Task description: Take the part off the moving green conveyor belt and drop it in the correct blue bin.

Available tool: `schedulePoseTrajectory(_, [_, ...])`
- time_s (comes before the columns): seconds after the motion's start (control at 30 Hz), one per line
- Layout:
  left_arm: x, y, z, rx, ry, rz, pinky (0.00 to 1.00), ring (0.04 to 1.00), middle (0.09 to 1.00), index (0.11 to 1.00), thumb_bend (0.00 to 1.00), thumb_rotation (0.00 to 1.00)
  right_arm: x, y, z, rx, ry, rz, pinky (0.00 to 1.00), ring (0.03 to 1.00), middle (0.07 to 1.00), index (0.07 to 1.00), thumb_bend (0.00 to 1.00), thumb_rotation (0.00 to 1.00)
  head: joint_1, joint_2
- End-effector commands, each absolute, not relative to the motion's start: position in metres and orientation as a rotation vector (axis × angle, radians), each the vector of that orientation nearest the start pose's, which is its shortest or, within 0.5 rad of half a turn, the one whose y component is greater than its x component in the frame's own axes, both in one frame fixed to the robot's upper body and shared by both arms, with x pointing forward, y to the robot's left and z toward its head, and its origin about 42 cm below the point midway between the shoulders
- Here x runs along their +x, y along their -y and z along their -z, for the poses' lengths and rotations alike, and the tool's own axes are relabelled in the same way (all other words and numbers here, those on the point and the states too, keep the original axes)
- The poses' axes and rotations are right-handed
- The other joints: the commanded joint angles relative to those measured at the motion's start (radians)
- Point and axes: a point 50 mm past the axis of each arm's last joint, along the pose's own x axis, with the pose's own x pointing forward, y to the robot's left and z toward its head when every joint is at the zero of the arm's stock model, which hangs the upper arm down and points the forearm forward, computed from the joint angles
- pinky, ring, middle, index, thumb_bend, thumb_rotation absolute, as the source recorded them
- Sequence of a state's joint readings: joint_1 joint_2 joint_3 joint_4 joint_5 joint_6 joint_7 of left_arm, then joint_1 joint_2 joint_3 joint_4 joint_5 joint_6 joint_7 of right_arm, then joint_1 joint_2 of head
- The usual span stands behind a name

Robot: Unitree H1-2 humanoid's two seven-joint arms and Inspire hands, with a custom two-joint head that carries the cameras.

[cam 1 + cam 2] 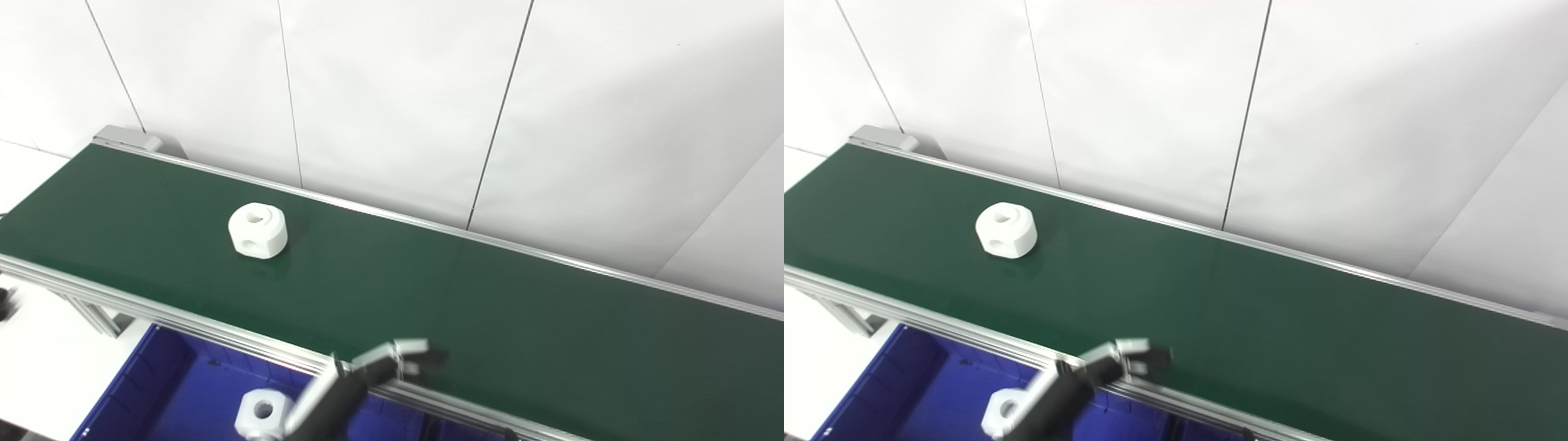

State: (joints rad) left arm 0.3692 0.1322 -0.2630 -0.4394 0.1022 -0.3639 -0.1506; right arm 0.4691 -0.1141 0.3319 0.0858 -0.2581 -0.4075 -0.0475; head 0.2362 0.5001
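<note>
A white rounded block part (pixel 258 230) with a hole in its top and one in its side sits on the green conveyor belt (pixel 490 306), toward the left. My left hand (pixel 398 358) reaches in from the bottom over the belt's near rail, well to the lower right of the part and not touching it. It is blurred, its fingers stretched out and holding nothing. Below the rail lies the blue bin (pixel 153 380). Inside it rests a white nut-shaped part (pixel 263 410) with a centre hole, partly hidden by my forearm. My right hand is out of view.
An aluminium rail (pixel 184 321) runs along the belt's near edge, with a leg (pixel 98 318) under it at the left. White wall panels (pixel 398 92) stand right behind the belt. A dark blurred shape (pixel 3 303) shows at the left edge.
</note>
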Motion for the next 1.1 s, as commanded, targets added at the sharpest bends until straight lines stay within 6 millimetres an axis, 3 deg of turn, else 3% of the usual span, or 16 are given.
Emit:
schedulePoseTrajectory(0.0, [0.177, -0.197, -0.18, 0.275, 0.517, 0.382, 0.63, 0.79, 0.814, 0.763, 0.97, 0.41, 0.092, 0.172, -0.015, -0.205, -0.048, -0.311, 1.0, 0.999, 1.0, 1.0, 0.89, 1.0, 0.004, -0.004])
schedulePoseTrajectory(0.17, [0.222, -0.216, -0.206, 0.496, 0.597, 0.367, 0.65, 0.81, 0.83, 0.724, 1.0, 0.33, 0.094, 0.173, -0.014, -0.193, -0.052, -0.309, 1.0, 0.993, 1.0, 1.0, 0.91, 1.0, 0.015, -0.006])
schedulePoseTrajectory(0.33, [0.263, -0.224, -0.227, 0.764, 0.646, 0.353, 0.79, 0.888, 0.889, 0.764, 0.97, 0.33, 0.094, 0.174, -0.013, -0.184, -0.058, -0.312, 1.0, 0.996, 1.0, 1.0, 0.92, 1.0, 0.02, -0.009])
schedulePoseTrajectory(0.47, [0.294, -0.233, -0.244, 0.933, 0.668, 0.35, 0.82, 0.888, 0.88, 0.761, 0.97, 0.28, 0.095, 0.173, -0.012, -0.178, -0.06, -0.313, 1.0, 0.986, 1.0, 1.0, 0.92, 1.0, 0.02, -0.012])
schedulePoseTrajectory(0.53, [0.308, -0.238, -0.253, 0.988, 0.678, 0.348, 0.84, 0.866, 0.85, 0.74, 1.0, 0.2, 0.095, 0.173, -0.012, -0.172, -0.061, -0.312, 1.0, 0.983, 1.0, 1.0, 0.92, 1.0, 0.017, -0.014])
schedulePoseTrajectory(0.6, [0.321, -0.243, -0.261, 1.053, 0.689, 0.35, 0.81, 0.844, 0.832, 0.742, 1.0, 0.16, 0.095, 0.172, -0.011, -0.166, -0.063, -0.313, 1.0, 0.986, 1.0, 1.0, 0.91, 1.0, 0.017, -0.015])
schedulePoseTrajectory(0.8, [0.353, -0.254, -0.274, 1.247, 0.619, 0.353, 0.75, 0.808, 0.813, 0.766, 1.0, 0.17, 0.097, 0.174, -0.009, -0.171, -0.069, -0.318, 1.0, 0.99, 1.0, 1.0, 0.92, 1.0, 0.019, -0.016])
schedulePoseTrajectory(1.07, [0.377, -0.262, -0.267, 1.413, 0.36, 0.341, 0.69, 0.829, 0.858, 0.805, 1.0, 0.14, 0.096, 0.171, -0.009, -0.162, -0.07, -0.319, 1.0, 0.99, 1.0, 0.998, 0.92, 1.0, 0.009, -0.016])
